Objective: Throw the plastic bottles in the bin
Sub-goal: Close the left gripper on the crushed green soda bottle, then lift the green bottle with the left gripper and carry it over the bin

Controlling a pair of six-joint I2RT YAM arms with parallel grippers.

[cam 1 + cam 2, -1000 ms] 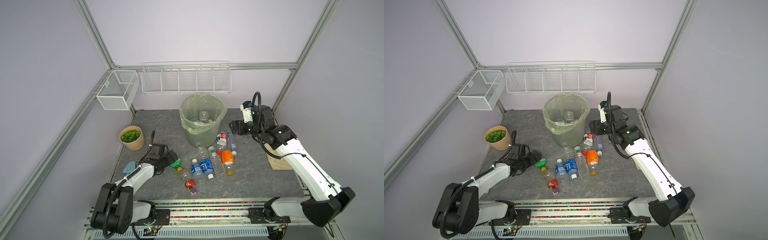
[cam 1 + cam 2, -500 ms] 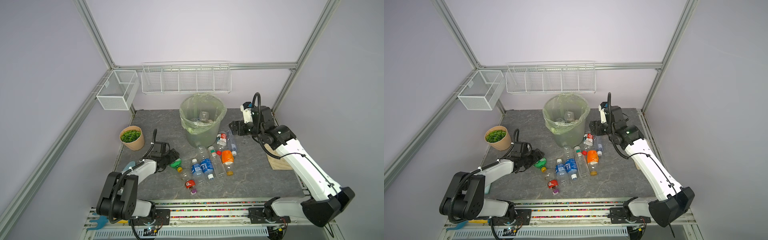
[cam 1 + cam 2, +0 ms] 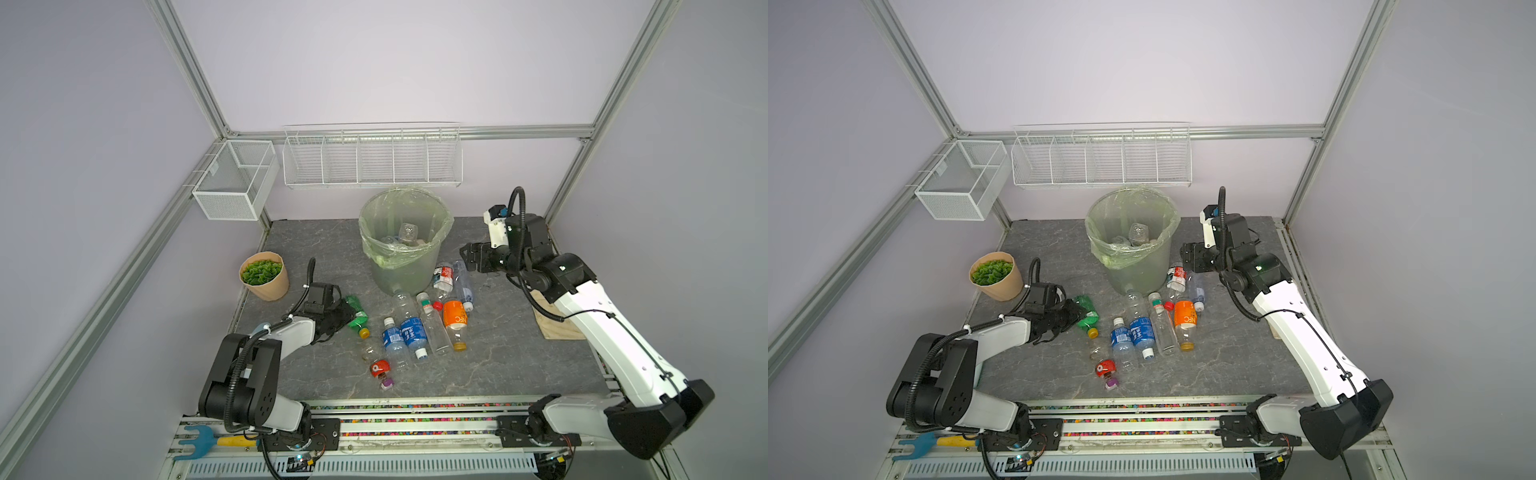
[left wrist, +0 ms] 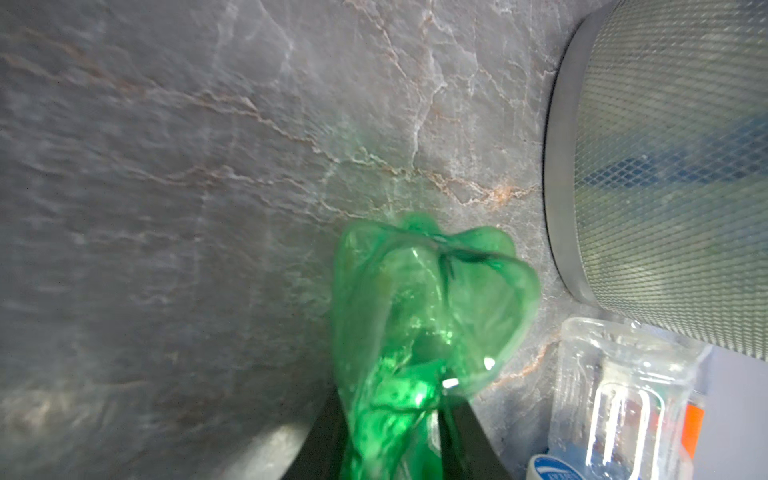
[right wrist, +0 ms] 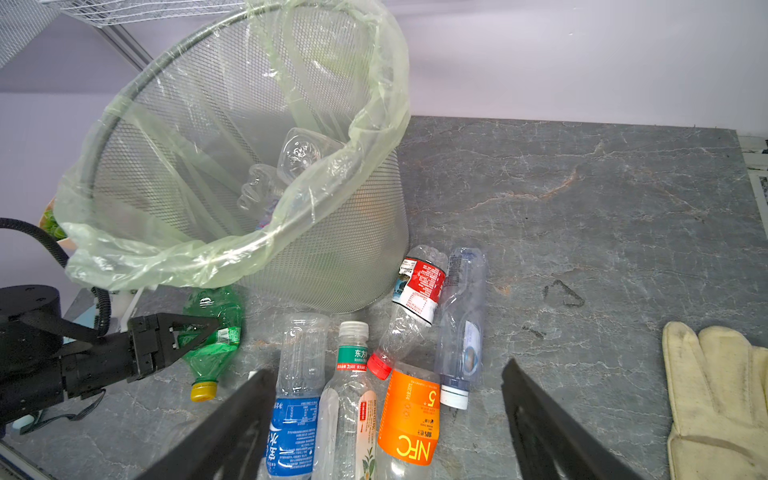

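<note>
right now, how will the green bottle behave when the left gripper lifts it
The green bottle looks crumpled and empty, so probably light and squashy in the left gripper. Dented walls likely curb rolling; glossy plastic might slip.

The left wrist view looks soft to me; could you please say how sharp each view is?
Left wrist view: blurred, the green bottle and tabletop streaky, small glints on the plastic. Right wrist view: crisp, the orange bottle label readable. Both top views: even, soft light, faint shadows.
</note>
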